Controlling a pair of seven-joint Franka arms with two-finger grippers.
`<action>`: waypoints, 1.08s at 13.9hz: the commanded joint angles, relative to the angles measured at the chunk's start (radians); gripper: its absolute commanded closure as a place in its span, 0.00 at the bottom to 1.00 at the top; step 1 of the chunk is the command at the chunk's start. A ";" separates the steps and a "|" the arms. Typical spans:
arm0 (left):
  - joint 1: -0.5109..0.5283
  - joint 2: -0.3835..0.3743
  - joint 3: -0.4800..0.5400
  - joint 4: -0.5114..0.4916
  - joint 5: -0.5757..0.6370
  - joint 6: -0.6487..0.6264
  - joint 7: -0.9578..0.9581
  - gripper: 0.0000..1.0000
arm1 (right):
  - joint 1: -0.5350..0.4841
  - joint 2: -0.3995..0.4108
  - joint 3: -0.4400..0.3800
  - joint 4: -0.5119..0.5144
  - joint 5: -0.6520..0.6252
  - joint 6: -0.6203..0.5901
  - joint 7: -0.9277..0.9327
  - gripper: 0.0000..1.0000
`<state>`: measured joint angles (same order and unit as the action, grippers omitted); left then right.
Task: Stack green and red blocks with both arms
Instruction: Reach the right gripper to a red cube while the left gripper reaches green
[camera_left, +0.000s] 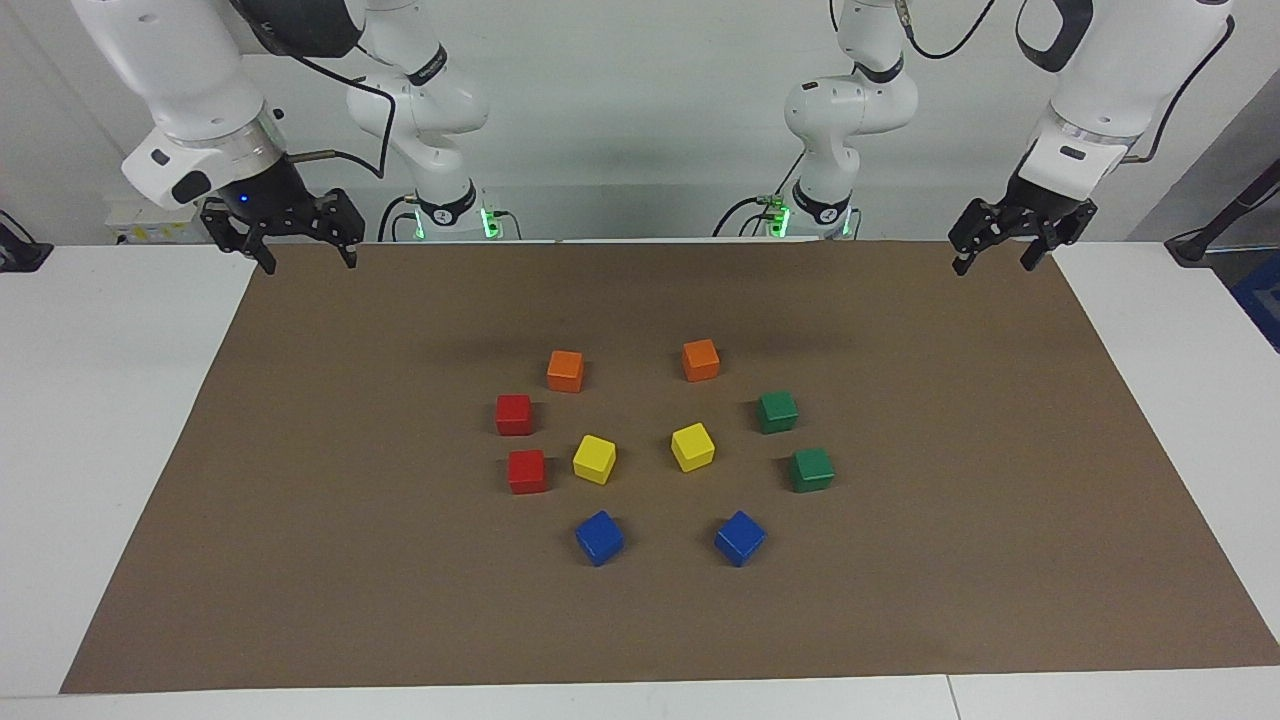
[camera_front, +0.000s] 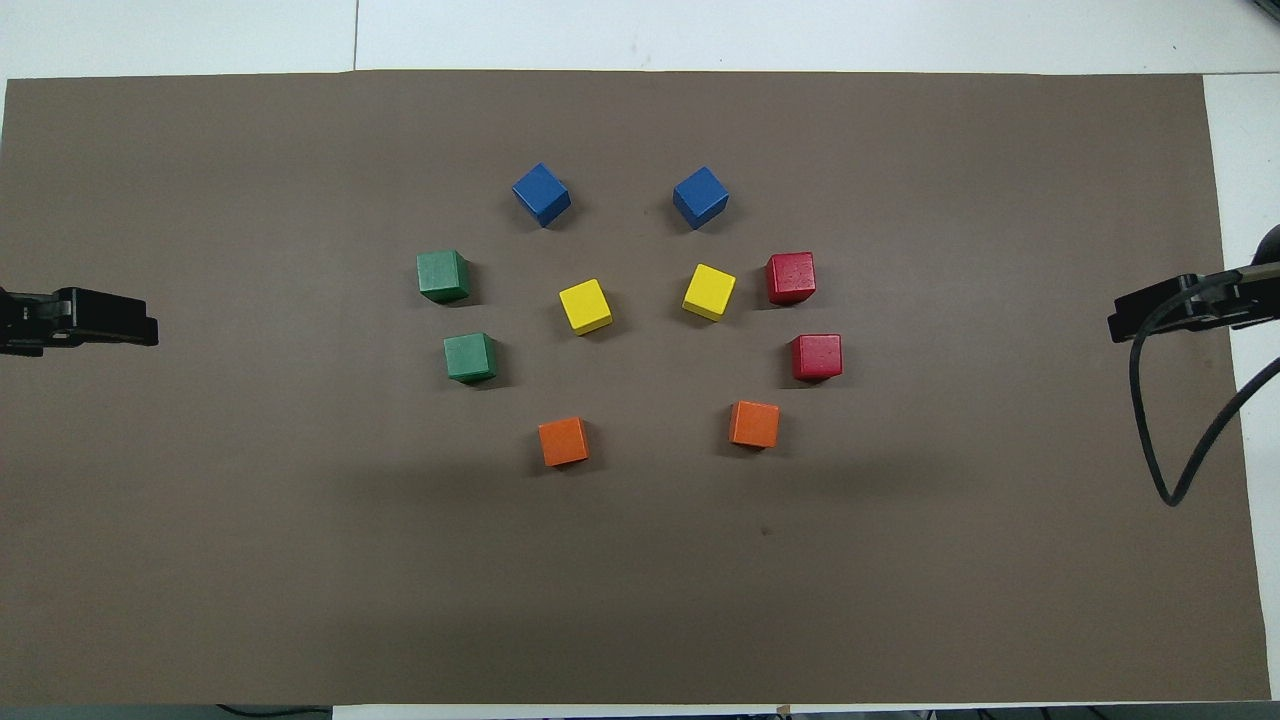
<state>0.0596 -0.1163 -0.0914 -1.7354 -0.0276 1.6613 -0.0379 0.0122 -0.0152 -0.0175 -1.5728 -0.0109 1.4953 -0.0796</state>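
Two green blocks (camera_left: 778, 411) (camera_left: 812, 469) lie apart on the brown mat toward the left arm's end; from overhead they show as the green blocks (camera_front: 470, 357) (camera_front: 443, 276). Two red blocks (camera_left: 514, 414) (camera_left: 527, 471) lie apart toward the right arm's end, also the red blocks (camera_front: 817, 357) (camera_front: 791, 277). All four rest singly on the mat, none stacked. My left gripper (camera_left: 993, 265) hangs open and empty over the middle of the mat's left side. Above the middle of the right side, my right gripper (camera_left: 309, 262) is open and empty too. Both arms wait.
Between the green and red pairs lie two yellow cubes (camera_left: 594, 459) (camera_left: 692, 446). Two orange cubes (camera_left: 565, 370) (camera_left: 700, 359) sit nearer to the robots, two blue cubes (camera_left: 599, 537) (camera_left: 739, 537) farther out. The brown mat (camera_left: 300, 560) covers most of the white table.
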 joint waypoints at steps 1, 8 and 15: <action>0.002 -0.019 0.001 -0.018 -0.017 0.017 0.012 0.00 | 0.006 -0.023 -0.002 -0.026 -0.014 -0.004 -0.028 0.00; 0.002 -0.026 0.002 -0.021 -0.017 0.012 0.027 0.00 | 0.027 -0.023 0.010 -0.030 0.002 0.013 0.018 0.00; -0.006 -0.034 -0.002 -0.049 -0.017 0.055 0.015 0.00 | 0.265 0.075 0.011 -0.225 0.002 0.422 0.401 0.00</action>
<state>0.0589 -0.1195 -0.0931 -1.7370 -0.0276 1.6676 -0.0245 0.2515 0.0121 -0.0032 -1.7372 -0.0085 1.7961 0.2651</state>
